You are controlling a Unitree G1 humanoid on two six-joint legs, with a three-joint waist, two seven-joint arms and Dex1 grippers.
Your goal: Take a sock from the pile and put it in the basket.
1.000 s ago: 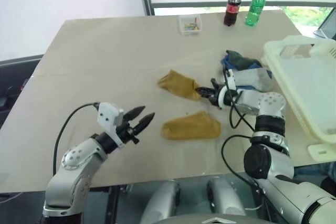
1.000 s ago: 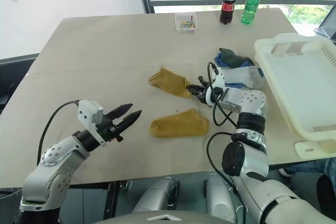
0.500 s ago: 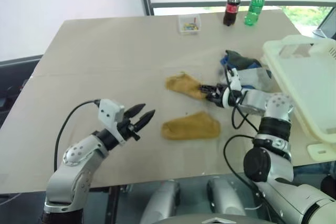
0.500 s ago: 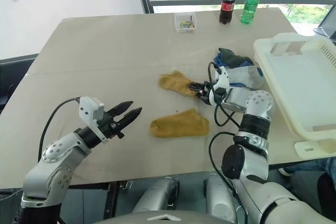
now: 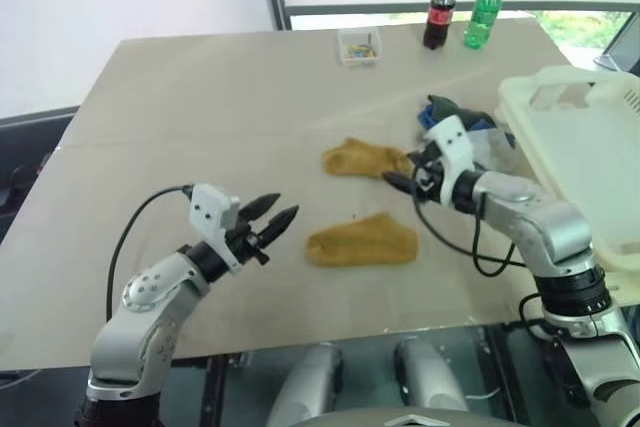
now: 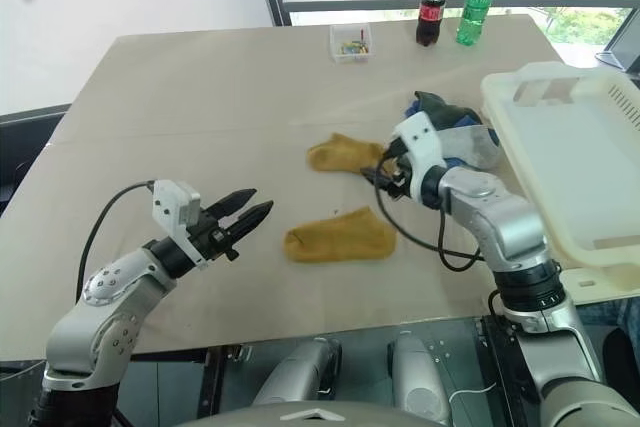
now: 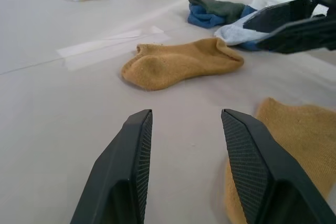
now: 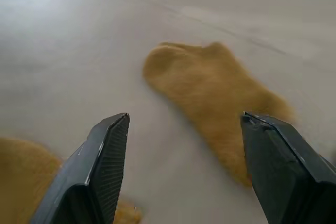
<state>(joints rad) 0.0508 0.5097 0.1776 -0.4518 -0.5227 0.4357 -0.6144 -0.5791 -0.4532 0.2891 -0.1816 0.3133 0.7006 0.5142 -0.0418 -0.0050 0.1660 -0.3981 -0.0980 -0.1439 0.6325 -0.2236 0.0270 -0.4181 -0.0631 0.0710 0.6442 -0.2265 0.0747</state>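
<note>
**Right hand open beside a mustard sock, nothing held**

Hovering just off the heel end of the far mustard sock (image 5: 365, 158), the right hand (image 5: 400, 179) has its two black fingers spread wide; the right wrist view shows bare bench between them and the sock lying flat ahead, ungripped. The left hand (image 5: 270, 220) hangs over open bench (image 5: 200, 97) with its fingers partly apart and empty. A second mustard sock (image 5: 362, 242) lies flat nearer the robot, between the two hands.

The pile (image 5: 462, 127) of dark green, blue and light grey socks sits at the right of the bench, just behind the right hand and close to the cream-white laundry basket (image 5: 590, 147), which stands at the bench's right edge. No sock is seen inside the basket.

Judgement on the step in hand: the sock is thin and lies flat, so the fingers should come down steeply over the cuff or heel, straddle a fold of fabric and close fully before lifting. A level approach risks sliding it along the bench. Carry it clear of the basket's raised rim before letting go.

Labels: a dark cola bottle (image 5: 438, 13) with a red label and a green bottle (image 5: 481, 12) stand at the far edge beside a small clear box (image 5: 360, 46); no writing is legible.
</note>
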